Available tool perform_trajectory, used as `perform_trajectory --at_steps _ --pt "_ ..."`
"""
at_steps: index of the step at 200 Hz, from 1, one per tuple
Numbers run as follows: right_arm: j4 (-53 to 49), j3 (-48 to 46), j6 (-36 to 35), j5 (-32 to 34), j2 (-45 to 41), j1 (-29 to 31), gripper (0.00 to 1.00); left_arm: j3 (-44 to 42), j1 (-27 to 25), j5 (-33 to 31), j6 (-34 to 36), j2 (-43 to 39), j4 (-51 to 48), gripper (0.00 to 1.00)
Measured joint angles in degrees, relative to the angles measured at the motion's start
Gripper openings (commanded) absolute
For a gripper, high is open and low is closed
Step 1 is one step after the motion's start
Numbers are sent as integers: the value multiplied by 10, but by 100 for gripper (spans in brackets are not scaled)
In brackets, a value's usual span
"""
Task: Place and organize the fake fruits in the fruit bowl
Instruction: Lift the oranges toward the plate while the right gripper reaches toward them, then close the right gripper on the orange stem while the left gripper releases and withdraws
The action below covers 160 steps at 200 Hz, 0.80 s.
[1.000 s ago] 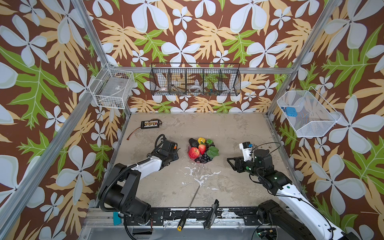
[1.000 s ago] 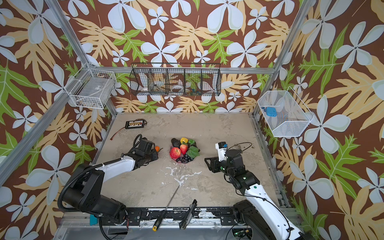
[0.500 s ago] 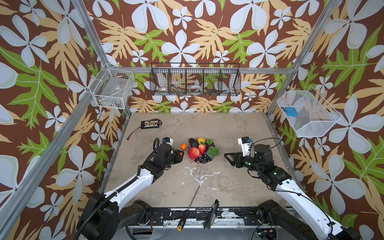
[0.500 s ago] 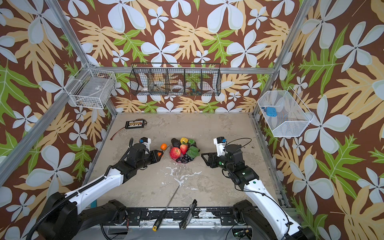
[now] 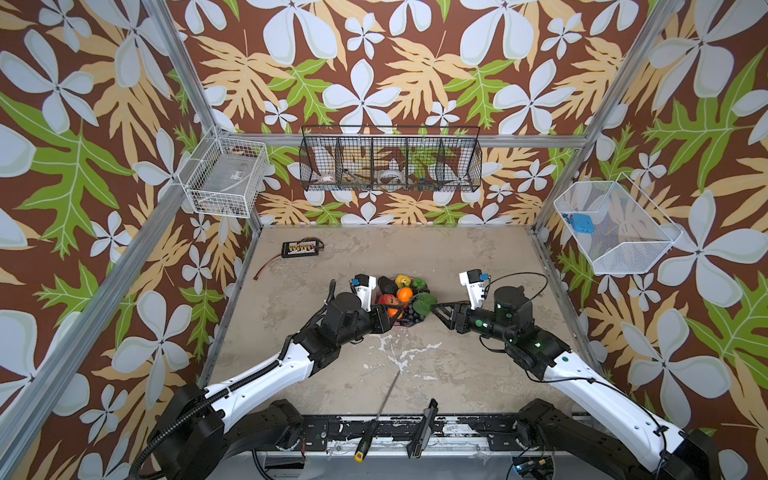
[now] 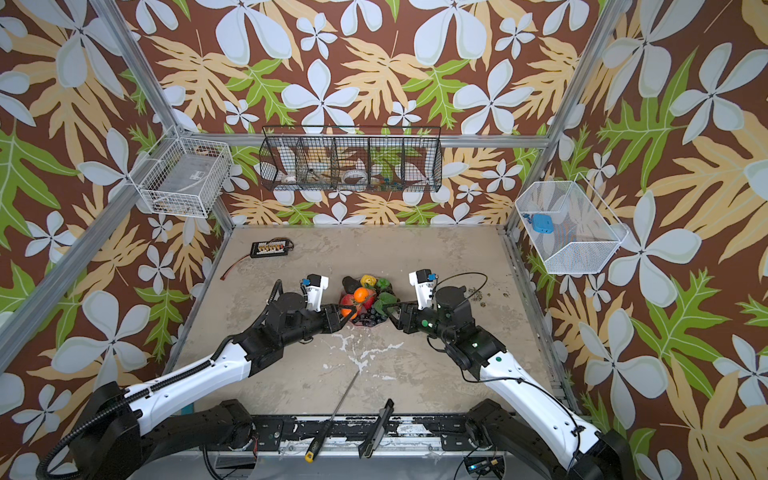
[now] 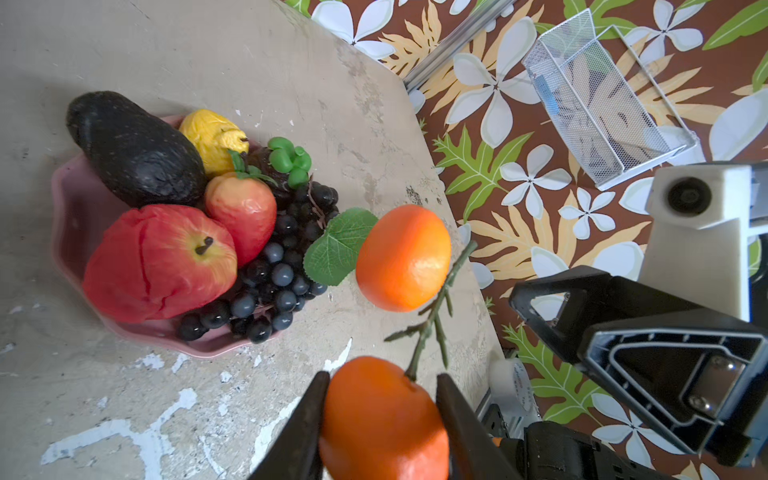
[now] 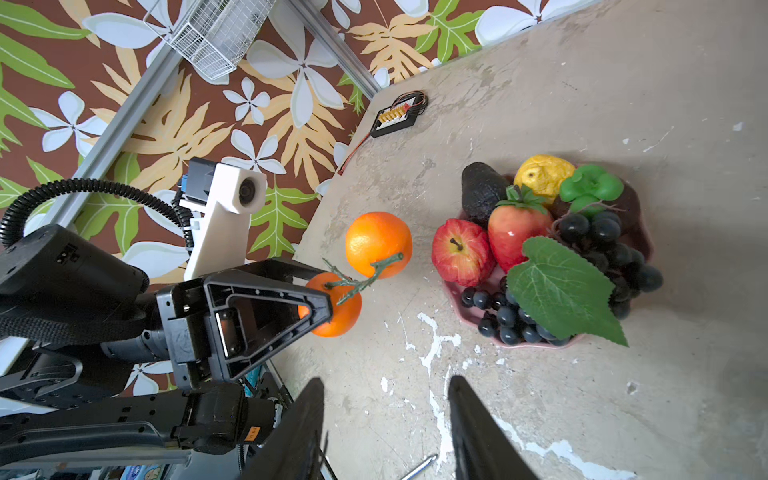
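Observation:
My left gripper is shut on an orange. A green stem joins it to a second orange, which is held up in the air over the fruit bowl. The pink bowl holds an avocado, lemon, strawberry, apple, grapes with a leaf, and a green piece. In a top view the left gripper sits at the bowl's left side. My right gripper is at its right side, open and empty.
A black connector board with wires lies at the table's back left. A screwdriver and a black tool lie at the front edge. Wire baskets hang on the left, back and right walls.
The left gripper has carried the joined oranges to the right, up to the bowl. The right gripper has moved left toward the bowl and its jaws have narrowed a little.

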Motion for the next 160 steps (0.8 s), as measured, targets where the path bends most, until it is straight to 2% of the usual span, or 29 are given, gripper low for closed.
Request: perform_trajectory --at_steps 48,75,160 --pt "43 -17 61 43 12 32 46 5 -31 -6 -14 17 23 40" --pt "57 -17 81 57 26 38 41 5 -39 -13 -16 22 30 40" --pt "80 -19 95 73 49 49 32 5 -51 -17 -16 29 37 40"
